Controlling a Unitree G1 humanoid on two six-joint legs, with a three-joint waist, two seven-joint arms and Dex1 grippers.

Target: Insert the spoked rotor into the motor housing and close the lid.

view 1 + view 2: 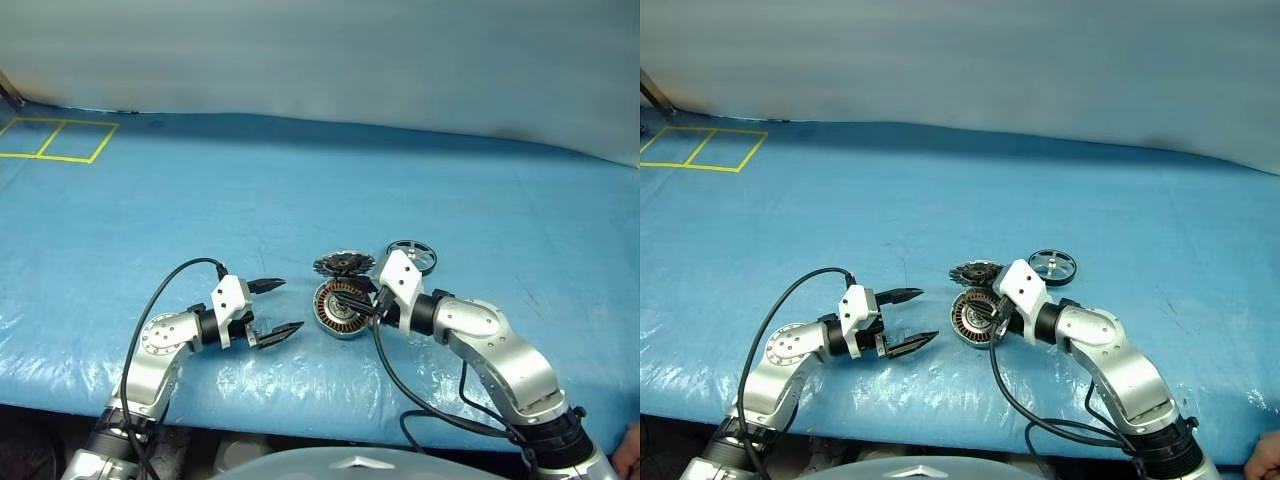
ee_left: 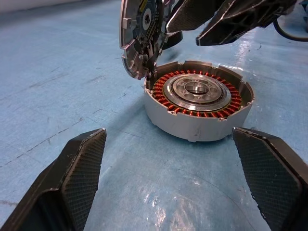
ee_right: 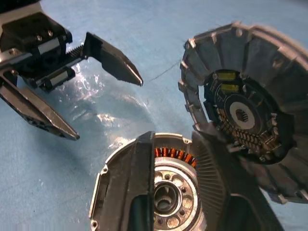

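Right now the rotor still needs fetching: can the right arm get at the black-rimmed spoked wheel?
Probably yes. The black-rimmed spoked wheel lies flat on the blue table cover, just beyond the right gripper, which hovers over the silver motor housing. Nothing stands between them; the open toothed lid is off to one side.

The counter wears a glossy blue sheet, with yellow lines ruled into squares at the upper left of the frame. The motor housing is silver-grey outside, with a ring of copper-orange windings around a shiny silver hub. The lid shows a dark, jagged toothed inner face. The spoked rotor has a black rim and silver spokes. Both end effectors have black, finely textured fingers.
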